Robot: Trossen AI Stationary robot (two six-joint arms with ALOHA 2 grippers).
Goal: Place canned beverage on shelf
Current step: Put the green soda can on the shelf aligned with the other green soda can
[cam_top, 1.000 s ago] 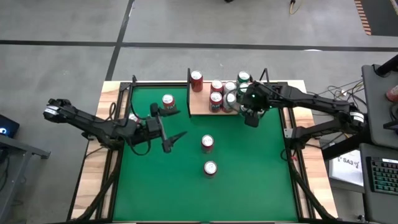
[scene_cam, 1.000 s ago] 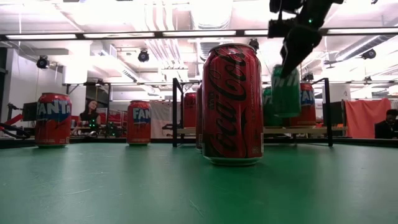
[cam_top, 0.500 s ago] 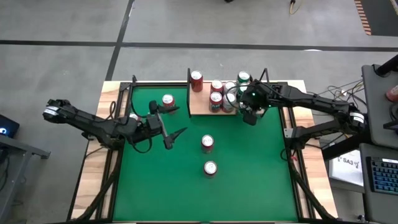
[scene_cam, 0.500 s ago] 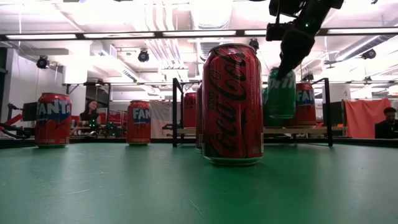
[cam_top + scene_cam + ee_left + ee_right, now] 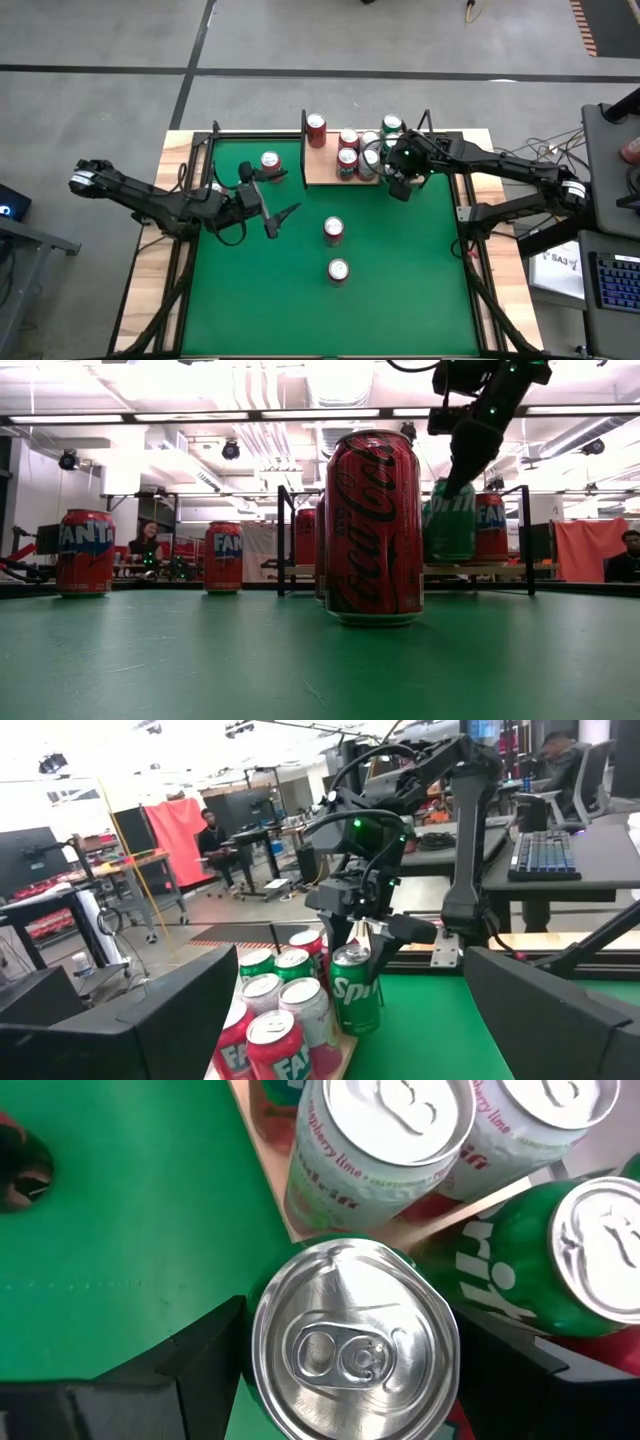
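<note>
- Your right claw point(image 5: 399, 183) is at the shelf's point(image 5: 318, 176) right near corner, clenched on a green Sprite can point(image 5: 449, 520); the right wrist view shows its fingers point(image 5: 200, 1350) flanking the can top point(image 5: 350, 1345); whether the can rests fully on the board or overhangs its edge, you cannot tell from these views.
- In the low view the can bottom sits about level with the shelf board, beside the cans already there; judged as set-down in hand, release not yet done.
- Shelf stock so far: several cans point(image 5: 348, 155) grouped at its right half, one red can point(image 5: 316, 128) at its far left corner.
- Left on the worktop point(image 5: 400, 290): two cans point(image 5: 270, 162) left of the shelf, two cans point(image 5: 334, 230) point(image 5: 338, 270) mid-field; judged well short of finished.
- Your left claw point(image 5: 278, 215) hangs released over the worktop's left side, holding nothing.
</note>
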